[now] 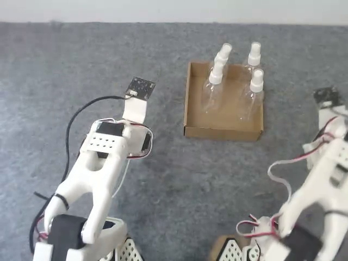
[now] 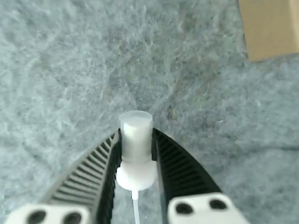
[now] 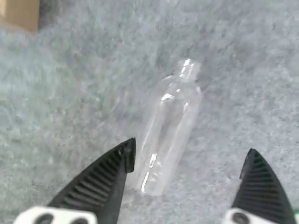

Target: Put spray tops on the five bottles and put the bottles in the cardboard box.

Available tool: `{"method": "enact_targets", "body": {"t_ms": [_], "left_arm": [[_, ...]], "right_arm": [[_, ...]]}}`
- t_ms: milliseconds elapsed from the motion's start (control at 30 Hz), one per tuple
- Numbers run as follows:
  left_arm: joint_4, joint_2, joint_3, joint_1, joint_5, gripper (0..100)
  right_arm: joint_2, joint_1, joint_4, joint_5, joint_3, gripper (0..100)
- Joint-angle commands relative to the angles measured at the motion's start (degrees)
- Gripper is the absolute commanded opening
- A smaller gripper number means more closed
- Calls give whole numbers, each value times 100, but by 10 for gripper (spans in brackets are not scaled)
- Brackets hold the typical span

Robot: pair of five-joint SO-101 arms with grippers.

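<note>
The last clear plastic bottle [image 3: 170, 126] lies on its side, uncapped, on the grey felt surface [image 3: 70, 84] beneath the wide-open right pincer [image 3: 190, 151], long axis running away from it, neck farthest (body nearer one jaw). The left pincer [image 2: 136, 135] clamps the white spray top [image 2: 136, 125]; the brown cardboard box [image 1: 223, 131] holds four capped bottles [image 1: 215, 89].

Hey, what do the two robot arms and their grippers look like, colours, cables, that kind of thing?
The left arm and right arm have white plastic shells with black motor blocks. A black cable loops off the left arm; red and white wires run along the right. The left gripper and right gripper have black ribbed, tapered fingers on white bases.
</note>
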Motion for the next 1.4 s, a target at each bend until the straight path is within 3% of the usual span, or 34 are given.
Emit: {"method": "enact_targets", "body": {"t_ms": [0, 267, 500, 900, 1100, 1367], "left_arm": [[-141, -316, -31, 44, 70, 11], [-141, -316, -22, 44, 70, 12], [-141, -299, -13, 44, 70, 12], [-141, -273, -13, 44, 70, 12], [-141, -273, -13, 44, 70, 12], [-141, -264, -13, 44, 70, 12]], "right_arm": [[1007, 13, 295, -149, -1134, 325], [2554, -13, 119, -413, -1556, 321], [2976, -13, -163, -422, -1565, 216], [3134, -13, -330, -378, -1670, 236], [3002, -171, 84, -378, -1996, 358], [3240, -356, 154, -387, -2303, 344]]}}
